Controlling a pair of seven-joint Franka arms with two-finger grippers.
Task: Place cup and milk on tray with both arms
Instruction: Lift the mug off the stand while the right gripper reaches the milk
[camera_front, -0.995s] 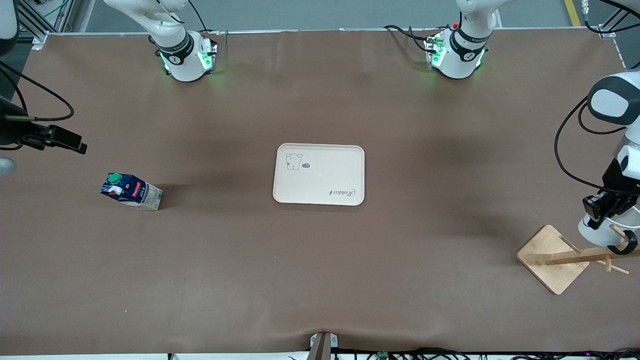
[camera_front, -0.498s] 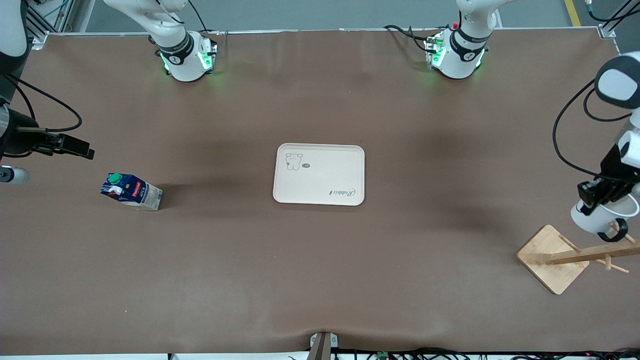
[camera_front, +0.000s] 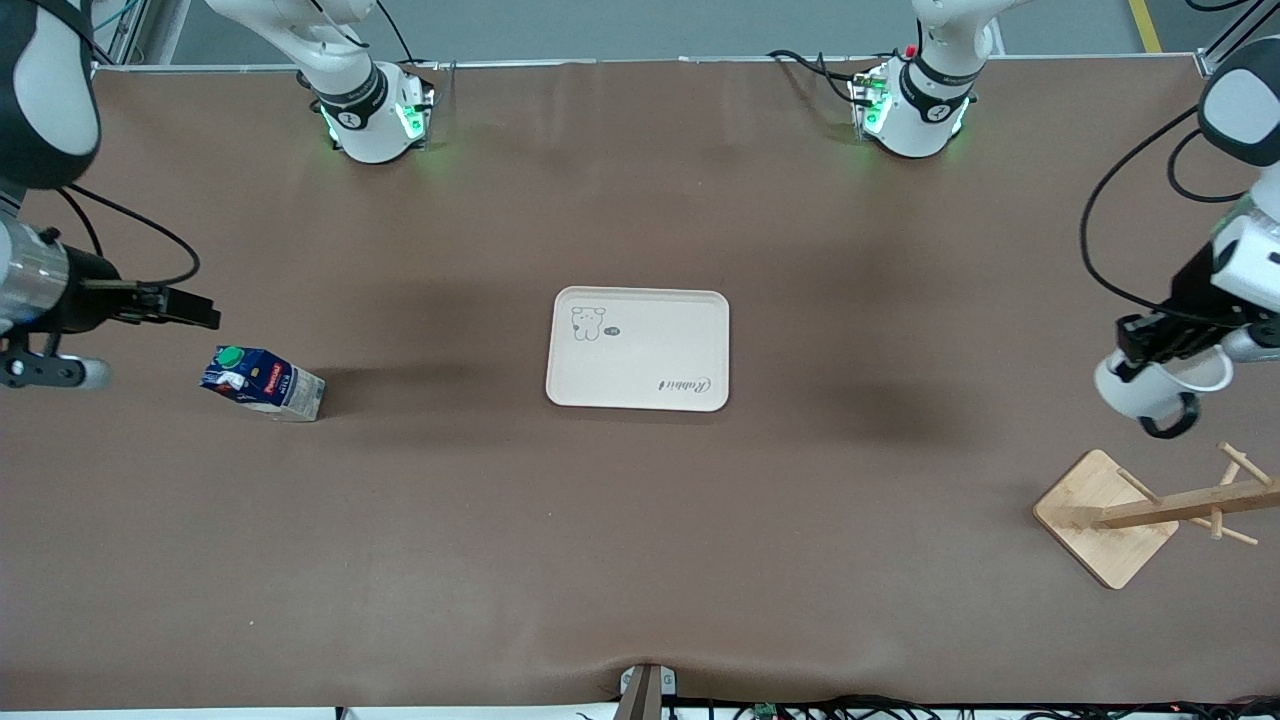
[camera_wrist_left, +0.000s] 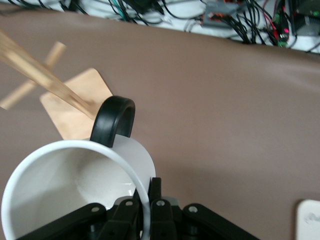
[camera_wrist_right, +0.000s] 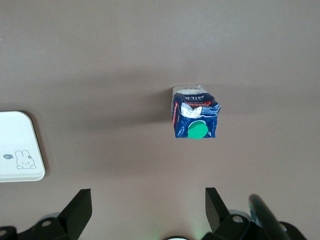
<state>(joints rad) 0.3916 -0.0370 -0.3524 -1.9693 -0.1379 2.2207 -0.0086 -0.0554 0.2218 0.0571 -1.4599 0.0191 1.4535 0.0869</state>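
Table (camera_front: 640, 550) bare btwn tray (camera_front: 638, 349) & wooden rack (camera_front: 1110, 515); passable.

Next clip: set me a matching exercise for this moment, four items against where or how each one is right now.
Items:
1. cup
2. milk
3. tray
4. right end effector

States:
A. bare, mid-table
B. open, in the air close to the carton
C. clamped by its rim in the left end effector, above the table beside the wooden rack
D. standing on the table toward the right arm's end

Pairs: 1-C, 2-D, 3-A, 4-B
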